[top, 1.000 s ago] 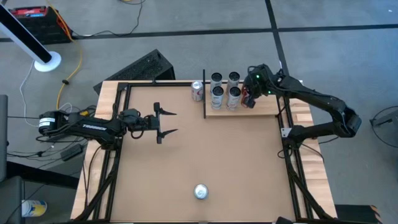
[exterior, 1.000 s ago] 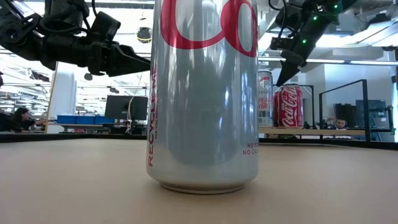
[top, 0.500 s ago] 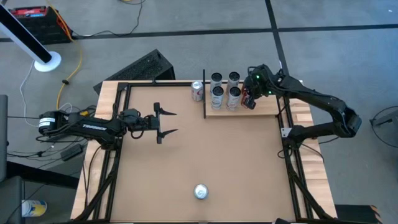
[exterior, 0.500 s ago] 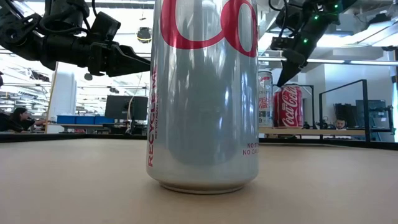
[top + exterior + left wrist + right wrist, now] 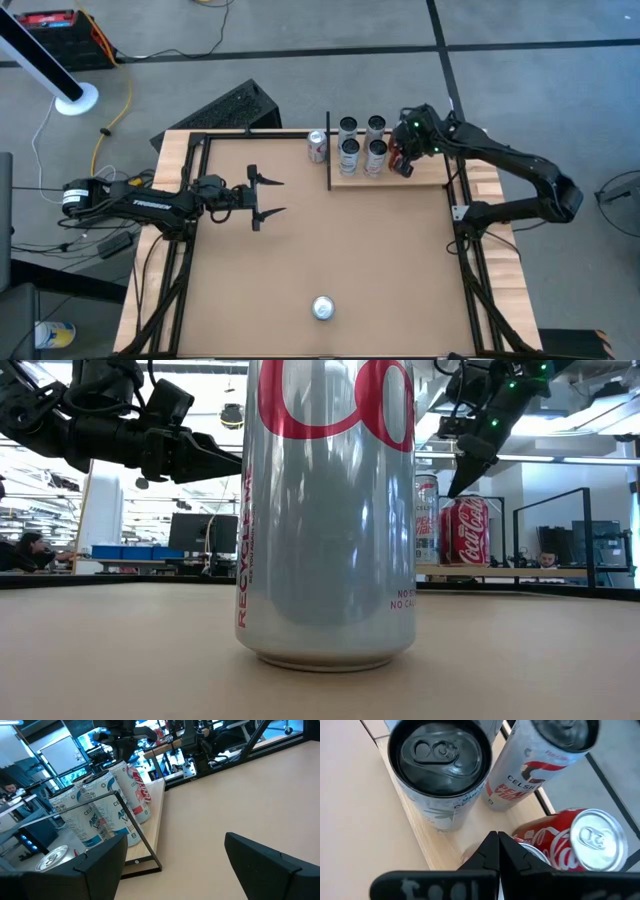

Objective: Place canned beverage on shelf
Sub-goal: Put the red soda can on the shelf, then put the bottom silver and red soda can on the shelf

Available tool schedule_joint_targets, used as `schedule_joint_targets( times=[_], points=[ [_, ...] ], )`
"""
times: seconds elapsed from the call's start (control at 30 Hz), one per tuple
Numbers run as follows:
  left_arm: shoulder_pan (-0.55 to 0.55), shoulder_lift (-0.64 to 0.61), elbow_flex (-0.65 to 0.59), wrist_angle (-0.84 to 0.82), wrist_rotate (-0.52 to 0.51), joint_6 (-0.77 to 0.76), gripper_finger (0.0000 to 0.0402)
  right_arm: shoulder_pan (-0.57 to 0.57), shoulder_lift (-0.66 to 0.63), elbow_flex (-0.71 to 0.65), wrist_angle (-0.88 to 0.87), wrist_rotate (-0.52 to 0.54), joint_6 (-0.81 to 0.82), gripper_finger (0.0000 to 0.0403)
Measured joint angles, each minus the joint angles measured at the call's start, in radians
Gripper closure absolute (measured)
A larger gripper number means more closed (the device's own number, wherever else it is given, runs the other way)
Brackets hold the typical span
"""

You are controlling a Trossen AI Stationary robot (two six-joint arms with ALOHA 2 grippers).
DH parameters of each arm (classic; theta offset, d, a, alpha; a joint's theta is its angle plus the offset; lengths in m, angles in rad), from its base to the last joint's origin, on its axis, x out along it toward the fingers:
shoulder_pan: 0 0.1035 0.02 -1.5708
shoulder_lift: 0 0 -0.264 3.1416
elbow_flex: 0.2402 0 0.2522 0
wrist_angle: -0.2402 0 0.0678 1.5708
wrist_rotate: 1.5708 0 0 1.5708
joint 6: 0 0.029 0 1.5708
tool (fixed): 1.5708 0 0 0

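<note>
We read "RECYCLE" running vertically in red on the big silver can point(image 5: 330, 510) nearest the low camera, with "NO" twice at its lower right and large partial red letters up top. At three o'clock of it, a red can point(image 5: 465, 532) carries Coca-Cola script. "CELSIUS" shows partly on the white can point(image 5: 535, 762), and "TROSSEN" on the left arm point(image 5: 140, 200).

Setting: open-plan robotics lab or office. Evidence: monitors point(image 5: 195, 531) and seated person point(image 5: 30, 548) behind the surface point(image 5: 320, 250); smooth grey floor point(image 5: 300, 60) with trailing cables point(image 5: 120, 105).
</note>
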Motion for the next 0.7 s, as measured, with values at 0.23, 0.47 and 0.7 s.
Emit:
schedule_joint_targets(
  times=[0.23, 0.47, 0.7],
  points=[
    [0.000, 0.000, 0.000, 0.000, 0.000, 0.000, 0.0081, 0.011, -0.067, 0.036, 0.001, 0.001, 0.001, 0.0384],
    [0.000, 0.000, 0.000, 0.000, 0.000, -0.001, 0.0081, 0.128, -0.124, 0.071, 0.004, -0.002, 0.058, 0.0383],
    [0.000, 0.000, 0.000, -0.032, 0.128, -0.143, 0.0081, 0.374, -0.138, 0.071, 0.010, -0.056, 0.119, 0.0383]
  ],
)
